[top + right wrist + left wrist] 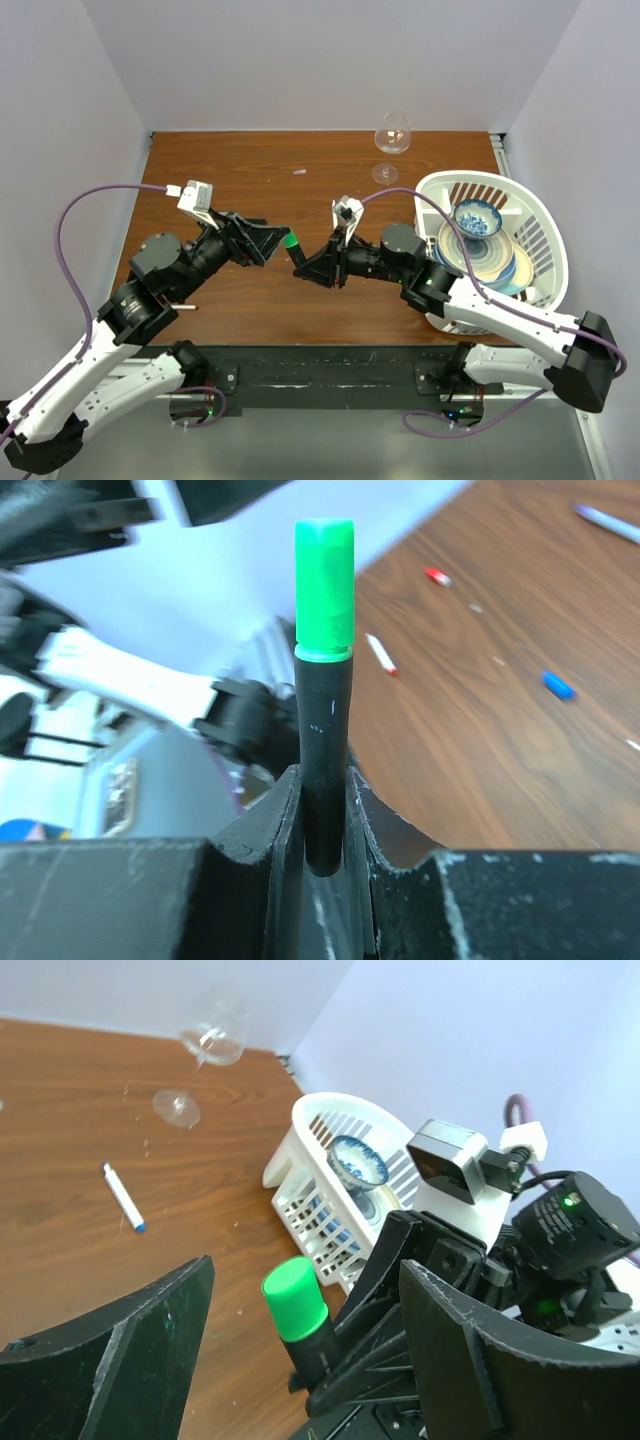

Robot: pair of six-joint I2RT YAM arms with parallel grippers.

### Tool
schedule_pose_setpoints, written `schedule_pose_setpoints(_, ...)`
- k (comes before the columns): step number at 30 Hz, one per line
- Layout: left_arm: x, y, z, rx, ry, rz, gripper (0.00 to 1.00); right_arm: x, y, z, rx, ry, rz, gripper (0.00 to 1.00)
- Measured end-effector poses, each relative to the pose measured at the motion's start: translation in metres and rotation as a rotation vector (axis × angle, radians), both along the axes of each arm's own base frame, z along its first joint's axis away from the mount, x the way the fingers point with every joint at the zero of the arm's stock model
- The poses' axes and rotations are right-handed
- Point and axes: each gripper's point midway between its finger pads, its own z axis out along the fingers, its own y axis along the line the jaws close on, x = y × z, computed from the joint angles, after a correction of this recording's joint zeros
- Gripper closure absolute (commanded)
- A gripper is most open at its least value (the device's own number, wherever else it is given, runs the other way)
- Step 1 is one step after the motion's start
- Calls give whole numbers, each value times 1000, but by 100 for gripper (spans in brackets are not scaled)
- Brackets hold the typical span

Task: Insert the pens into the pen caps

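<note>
My right gripper is shut on the thicker black marker and holds it upright above the table. A green cap sits on the marker's tip. In the top view the right gripper meets my left gripper mid-table, with the green cap between them. My left gripper is open, and the green cap stands between its fingers without touching them. On the table lie a red cap, a blue cap, a pale pink cap and a white pen.
A wine glass stands at the back of the table. A white basket holding a blue-patterned bowl and plates sits at the right. Another white pen lies near the red cap, and a pen lies farther off.
</note>
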Motion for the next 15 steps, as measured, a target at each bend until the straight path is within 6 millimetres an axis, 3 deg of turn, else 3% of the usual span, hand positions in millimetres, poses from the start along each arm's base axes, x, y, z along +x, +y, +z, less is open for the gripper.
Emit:
schedule_pose_setpoints(9, -16, -12, 34, -55, -141, -122, 29, -22, 0, 26, 106, -3, 102, 100)
schedule_pose_setpoints(15, -23, -22, 40, -69, -162, -185, 33, -32, 0, 39, 158, -7, 152, 100)
